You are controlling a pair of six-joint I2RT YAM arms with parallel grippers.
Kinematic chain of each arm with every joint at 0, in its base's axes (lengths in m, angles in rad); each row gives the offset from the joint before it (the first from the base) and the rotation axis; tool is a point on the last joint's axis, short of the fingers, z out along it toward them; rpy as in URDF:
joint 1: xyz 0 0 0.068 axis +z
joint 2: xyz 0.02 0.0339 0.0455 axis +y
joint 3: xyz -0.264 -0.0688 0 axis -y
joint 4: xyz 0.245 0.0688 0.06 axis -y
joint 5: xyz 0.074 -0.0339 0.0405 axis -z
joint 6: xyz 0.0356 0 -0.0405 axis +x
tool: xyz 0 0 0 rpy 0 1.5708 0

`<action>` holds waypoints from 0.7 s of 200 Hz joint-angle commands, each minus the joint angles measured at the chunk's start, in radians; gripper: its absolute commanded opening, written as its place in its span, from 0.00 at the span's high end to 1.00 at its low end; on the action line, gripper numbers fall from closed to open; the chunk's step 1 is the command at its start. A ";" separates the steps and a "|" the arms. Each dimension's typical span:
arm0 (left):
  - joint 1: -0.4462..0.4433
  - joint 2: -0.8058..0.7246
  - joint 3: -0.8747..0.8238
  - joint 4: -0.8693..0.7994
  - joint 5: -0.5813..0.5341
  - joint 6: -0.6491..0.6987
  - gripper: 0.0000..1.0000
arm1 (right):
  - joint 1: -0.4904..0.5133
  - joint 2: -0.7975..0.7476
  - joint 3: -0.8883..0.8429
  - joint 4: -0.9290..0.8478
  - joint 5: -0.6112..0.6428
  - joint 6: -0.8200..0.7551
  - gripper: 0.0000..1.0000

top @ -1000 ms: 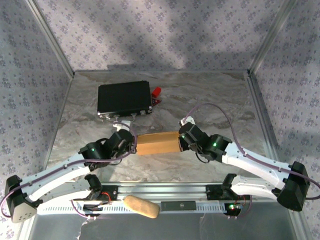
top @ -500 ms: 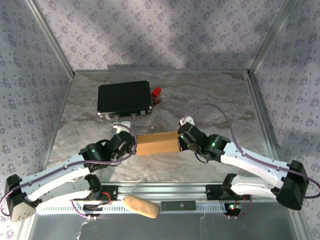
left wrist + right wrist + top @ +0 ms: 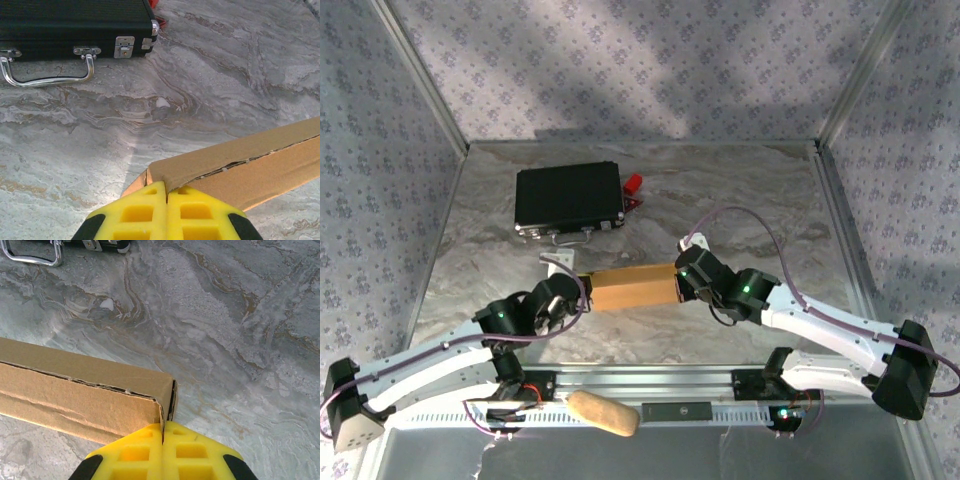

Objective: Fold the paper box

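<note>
Shows the brown paper box lying folded as a long carton mid-worktop, near the black case, left claw clenched at its left corner, right claw clenched against its right end.

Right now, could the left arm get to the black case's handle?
Probably yes: only bare table lies between the left gripper, shut at the end of the paper box, and the handle of the black case. It must open first.

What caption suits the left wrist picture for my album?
Shut left fingers at a corner of the paper box, black case beyond on the marbled table.
</note>
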 commanded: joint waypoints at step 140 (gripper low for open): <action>-0.074 0.088 0.011 -0.150 -0.091 -0.081 1.00 | -0.009 -0.270 -0.012 -0.010 -0.115 0.829 0.29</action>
